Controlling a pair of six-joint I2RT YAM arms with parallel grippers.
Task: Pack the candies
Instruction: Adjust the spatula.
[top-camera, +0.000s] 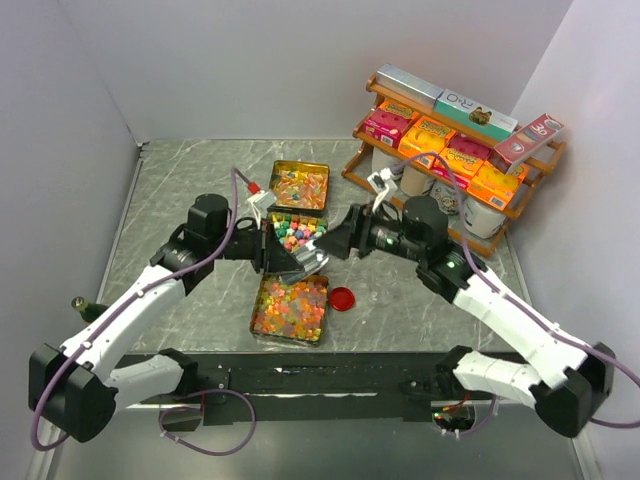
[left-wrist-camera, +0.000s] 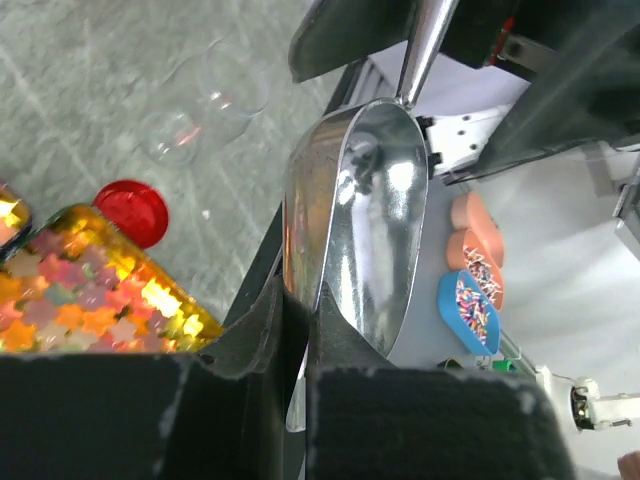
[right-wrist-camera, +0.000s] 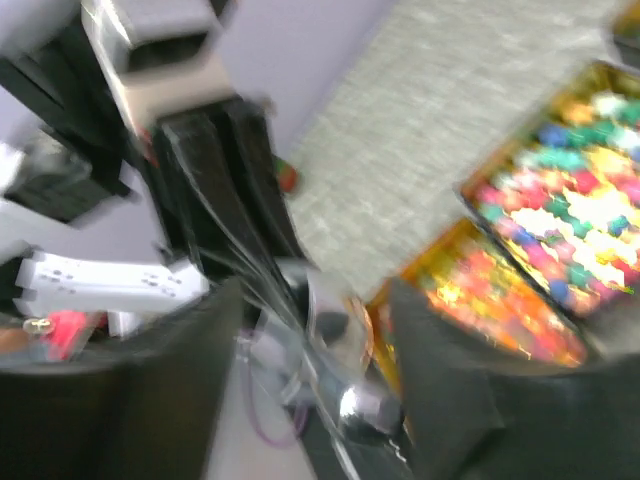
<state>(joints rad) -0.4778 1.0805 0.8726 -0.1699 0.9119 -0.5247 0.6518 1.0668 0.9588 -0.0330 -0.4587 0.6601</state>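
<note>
Closest to us, in the left wrist view, the left jaws are pinched nearly together on the rim of a metal scoop (left-wrist-camera: 375, 230), at the end of the bowl away from its handle. We take that for a real hold. The bowl shows bare and shiny, with nothing in it. The right wrist view is blurred, but the right jaws stand wide apart with something bright between them. We cannot tell whether they touch the handle.

From above, the left arm (top-camera: 150, 290) and right arm (top-camera: 500, 300) meet over the middle of the worktop (top-camera: 180, 180). The scoop's long axis runs across between them, bowl toward the left arm and handle toward the right. The candies (top-camera: 290, 305) lie below it in three open trays set in a row running away from the arm bases:
- The near tray (top-camera: 257, 305) holds glossy mixed sweets.
- The middle tray (top-camera: 322, 218), partly hidden by the jaws, holds small multicoloured pieces.
- The far tray (top-camera: 300, 162) holds mostly orange and pale ones.

The scoop hangs over the gap between the near and middle trays, but either is a long way down, and the left arm alone looks to have charge of it. A red lid (top-camera: 342, 298) lies just beside the near tray. We judge that a grip on the rim rather than the handle may make scooping awkward.
</note>
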